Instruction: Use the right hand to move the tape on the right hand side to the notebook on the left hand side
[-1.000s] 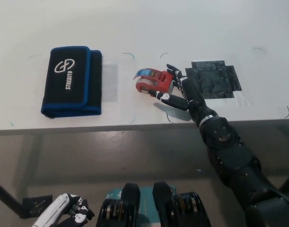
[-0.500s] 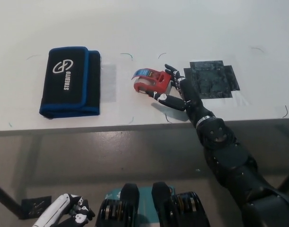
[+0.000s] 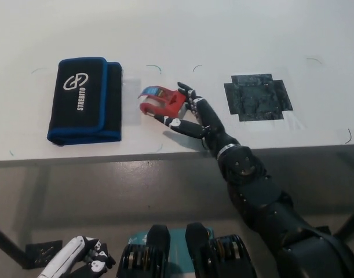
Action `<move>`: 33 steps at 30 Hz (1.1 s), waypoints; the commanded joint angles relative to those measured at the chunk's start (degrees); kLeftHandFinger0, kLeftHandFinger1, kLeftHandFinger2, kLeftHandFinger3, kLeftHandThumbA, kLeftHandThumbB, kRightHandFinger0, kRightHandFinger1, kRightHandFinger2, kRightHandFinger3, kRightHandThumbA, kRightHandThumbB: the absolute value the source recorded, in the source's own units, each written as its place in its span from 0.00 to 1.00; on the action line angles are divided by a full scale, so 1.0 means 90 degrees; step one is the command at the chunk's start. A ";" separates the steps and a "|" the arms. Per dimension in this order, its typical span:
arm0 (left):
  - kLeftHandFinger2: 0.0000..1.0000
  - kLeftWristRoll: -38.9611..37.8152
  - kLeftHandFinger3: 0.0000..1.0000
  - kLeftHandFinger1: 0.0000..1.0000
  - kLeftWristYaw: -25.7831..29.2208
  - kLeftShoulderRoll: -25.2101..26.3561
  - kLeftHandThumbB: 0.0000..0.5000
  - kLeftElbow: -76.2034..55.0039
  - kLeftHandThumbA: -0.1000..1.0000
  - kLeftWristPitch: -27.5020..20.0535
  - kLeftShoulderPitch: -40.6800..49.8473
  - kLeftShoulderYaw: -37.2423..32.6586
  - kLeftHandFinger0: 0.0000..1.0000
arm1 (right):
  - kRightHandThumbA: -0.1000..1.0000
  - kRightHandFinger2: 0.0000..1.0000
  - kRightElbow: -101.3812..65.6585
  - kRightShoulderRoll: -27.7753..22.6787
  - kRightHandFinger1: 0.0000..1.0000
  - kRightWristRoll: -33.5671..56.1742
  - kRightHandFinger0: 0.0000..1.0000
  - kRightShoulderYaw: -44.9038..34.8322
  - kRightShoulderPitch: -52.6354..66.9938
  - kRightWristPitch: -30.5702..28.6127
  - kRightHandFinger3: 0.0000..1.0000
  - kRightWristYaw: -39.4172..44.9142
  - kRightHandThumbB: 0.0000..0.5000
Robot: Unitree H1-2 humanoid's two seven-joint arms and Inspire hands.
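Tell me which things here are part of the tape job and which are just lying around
Part of the job:
right hand, shut on the tape
red tape dispenser
black and blue notebook

Just lying about:
dark patch on the white table
left hand, resting low below the table edge

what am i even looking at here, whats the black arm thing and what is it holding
You are looking down from a camera on a humanoid robot's head, at a white table. The black arm coming in from the lower right is the robot's own right arm, ending in a black hand. That hand is closed on a red tape dispenser with a bluish roll. To the left lies a black case with a blue edge and white lettering, serving as the notebook where the tape should go; the tape is beside it, not yet on it. On the right a dark patch marks the table. The white shape at the bottom left is the robot's left hand, resting below the table.
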 commanded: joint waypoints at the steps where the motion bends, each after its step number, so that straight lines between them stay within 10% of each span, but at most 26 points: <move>1: 0.48 -0.0029 0.59 0.43 -0.0076 0.0142 0.02 -0.0157 0.48 -0.0042 -0.0080 0.0085 0.44 | 1.00 1.00 -0.0023 0.0322 1.00 0.0042 1.00 0.0113 -0.0300 -0.0257 1.00 0.0298 0.69; 21: 0.48 0.0006 0.60 0.43 -0.0122 0.0135 0.02 -0.0269 0.48 0.0115 -0.0055 0.0097 0.45 | 1.00 1.00 -0.0232 0.0507 1.00 -0.0098 1.00 0.0522 -0.0211 -0.0480 1.00 0.0244 0.75; 33: 0.48 -0.0007 0.59 0.43 -0.0154 0.0129 0.03 -0.0236 0.48 0.0116 -0.0083 0.0109 0.44 | 1.00 1.00 -0.1737 -0.0578 1.00 -0.0053 1.00 0.0393 0.0332 -0.0082 1.00 0.0560 0.66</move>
